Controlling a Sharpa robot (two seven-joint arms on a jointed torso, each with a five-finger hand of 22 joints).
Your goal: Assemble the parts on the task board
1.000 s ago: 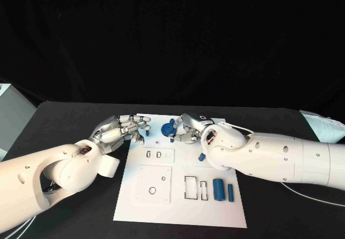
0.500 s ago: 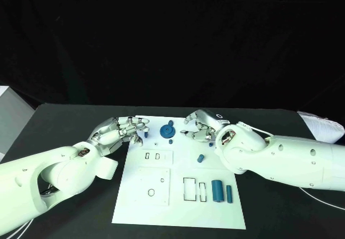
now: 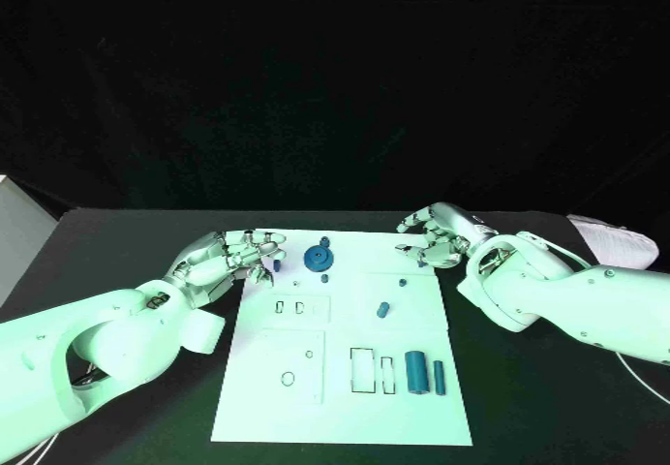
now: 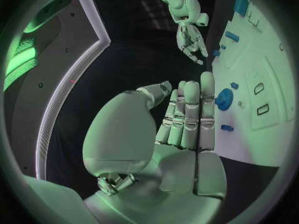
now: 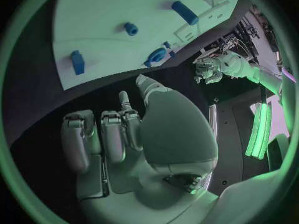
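The white task board [image 3: 350, 329] lies in the middle of the black table. A blue gear [image 3: 319, 258] sits near its far edge, free of both hands; it also shows in the wrist views [image 4: 224, 98] [image 5: 157, 56]. Several small blue pieces [image 3: 382, 309] are spread over the board's middle, and two blue cylinders [image 3: 416, 368] lie near its right front. My left hand [image 3: 237, 254] hovers at the board's far-left corner, fingers stretched out and holding nothing [image 4: 187, 114]. My right hand [image 3: 440, 235] hangs off the far-right corner with loosely bent fingers, holding nothing [image 4: 192, 37].
Rectangular and oval slots [image 3: 366, 368] are cut into the board's near half. A pale object [image 3: 615, 242] lies at the table's right edge, and a light box [image 3: 17, 232] stands at the left edge.
My right hand has pulled away from the gear, moving right to the board's far-right corner. The gear stays on the board. My left hand has barely moved.
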